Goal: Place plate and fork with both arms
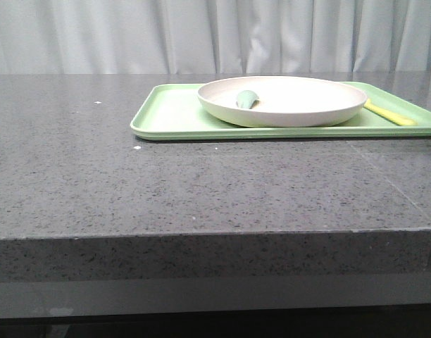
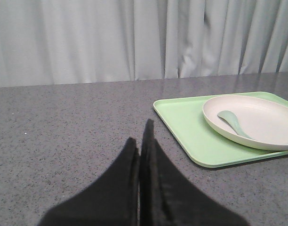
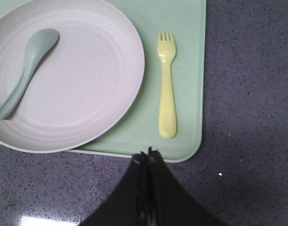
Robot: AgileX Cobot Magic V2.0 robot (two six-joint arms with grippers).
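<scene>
Plate point(image 1: 282, 101): cream, round, on green tray point(image 1: 173, 116), holding teal spoon point(image 1: 246, 99). Fork point(image 1: 389, 113): pale yellow, flat on the tray at plate's 3 o'clock, just beside it. Left gripper point(image 2: 140, 141) and right gripper point(image 3: 147, 159): closed, empty, above grey table point(image 1: 201, 190).

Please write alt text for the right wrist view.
A cream plate holding a teal spoon sits on a green tray, a yellow fork beside it; shut black gripper fingers hover over the tray's edge.
</scene>
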